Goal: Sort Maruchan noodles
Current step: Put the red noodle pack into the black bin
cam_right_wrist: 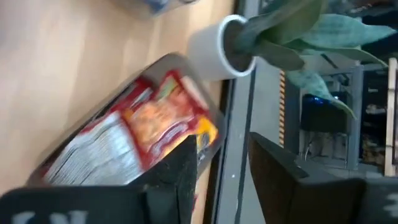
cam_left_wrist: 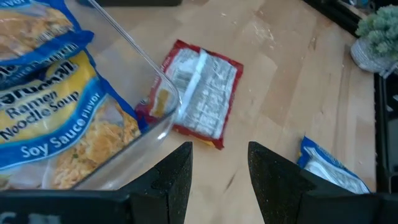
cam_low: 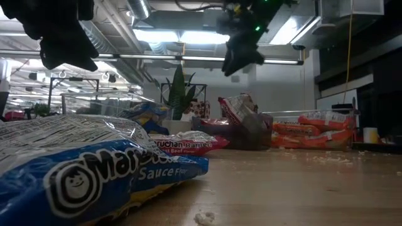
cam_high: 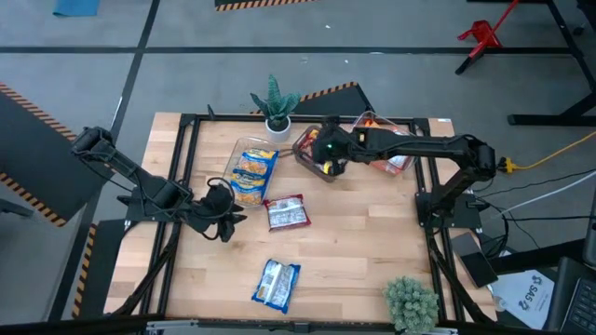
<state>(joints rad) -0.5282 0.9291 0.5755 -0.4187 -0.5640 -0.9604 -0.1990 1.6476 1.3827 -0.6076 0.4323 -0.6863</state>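
- Blue packet (cam_low: 81, 172) sits closest to the low camera, lying flat on the tabletop (cam_high: 354, 242); in the overhead view it is near the front edge, well apart from the rest.
- Small bushy plant (cam_high: 411, 300) stands at the front right corner of the tabletop.
- Red packet (cam_high: 287, 212) lies flat mid-tabletop with its silver side up, just beside the clear bin (cam_high: 250, 172).
- Left end effector (cam_high: 223, 207) hovers near the front corner of the clear bin, fingers (cam_left_wrist: 171, 180) parted with a moderate gap, holding nothing.
- Clear bin holds blue-yellow soy sauce packets (cam_left_wrist: 50, 106), stacked flat inside.
- Dark bin (cam_right_wrist: 134, 134) sits further back, beside the potted plant; red packets (cam_right_wrist: 149, 127) inside it, tilted against the wall.
- Right end effector (cam_high: 328, 154) hangs above the dark bin, fingers (cam_right_wrist: 180, 168) narrowly apart, nothing between them.
- Another clear bin (cam_high: 391, 154) at the back right holds orange packets (cam_low: 317, 132); right arm partly covers it from above.
- Spiky plant in a white pot (cam_high: 277, 110) stands at the back edge, between the two nearer bins.
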